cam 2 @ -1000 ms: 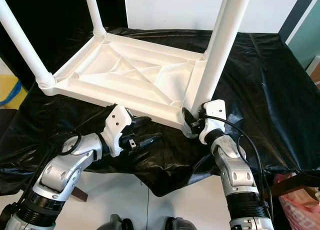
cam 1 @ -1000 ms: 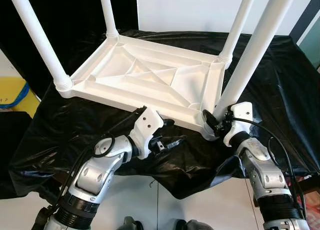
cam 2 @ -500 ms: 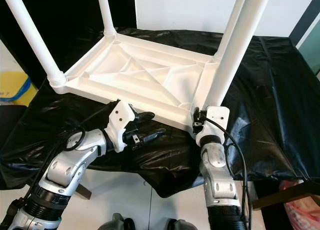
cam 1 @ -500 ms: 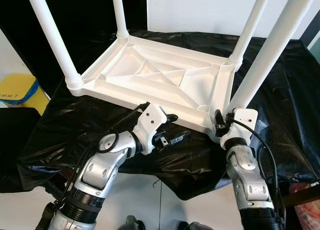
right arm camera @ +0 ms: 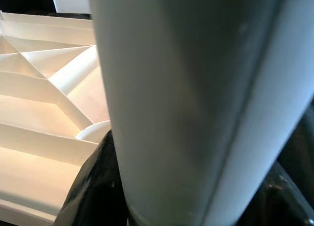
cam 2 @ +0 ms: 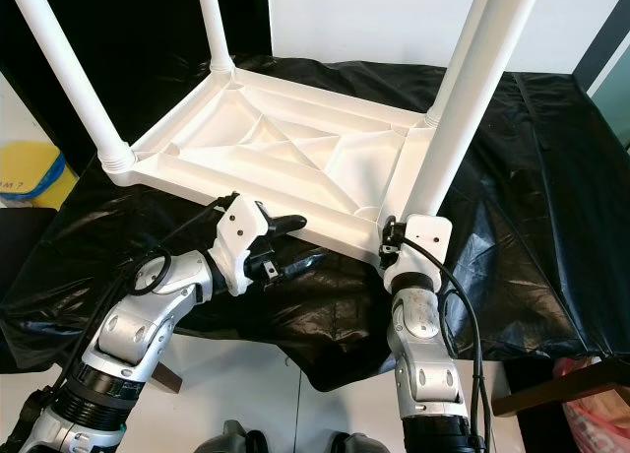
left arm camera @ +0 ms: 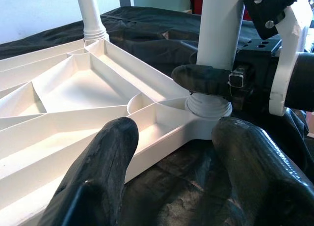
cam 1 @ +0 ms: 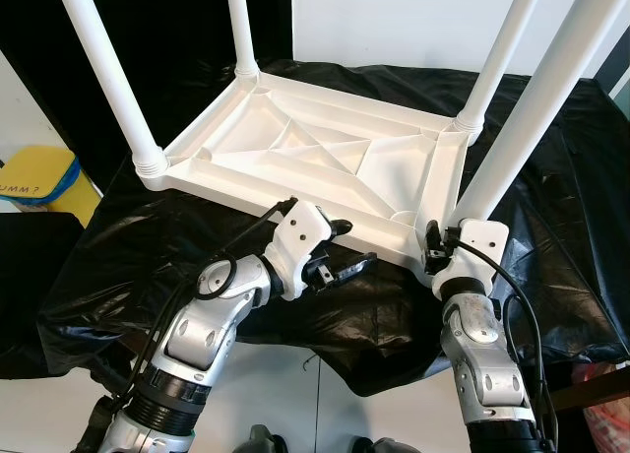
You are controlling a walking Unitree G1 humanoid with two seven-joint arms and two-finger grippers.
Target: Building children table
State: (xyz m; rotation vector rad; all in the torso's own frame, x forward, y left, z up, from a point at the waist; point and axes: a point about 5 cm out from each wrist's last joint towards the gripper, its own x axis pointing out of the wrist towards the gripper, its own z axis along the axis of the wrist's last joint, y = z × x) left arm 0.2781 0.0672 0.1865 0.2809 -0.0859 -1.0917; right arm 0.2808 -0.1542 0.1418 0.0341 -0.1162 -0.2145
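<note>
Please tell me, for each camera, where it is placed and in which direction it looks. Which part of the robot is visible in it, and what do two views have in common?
Left eye view: on the head, looking forward and down at the upturned white table top on the black sheet; both silver arms show.
Right eye view: same head, same scene, slightly shifted.
Left wrist view: along the left gripper, open at the table's edge; its two black fingers show.
Right wrist view: along the right gripper, clamped on the near right leg.
Shared: the left wrist view also shows that leg and the right gripper's finger around its base.

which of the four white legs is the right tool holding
The near-right leg, at the tabletop corner closest to the robot's right arm. The right tool clamps its base just above the socket; the other three legs stand untouched.
</note>
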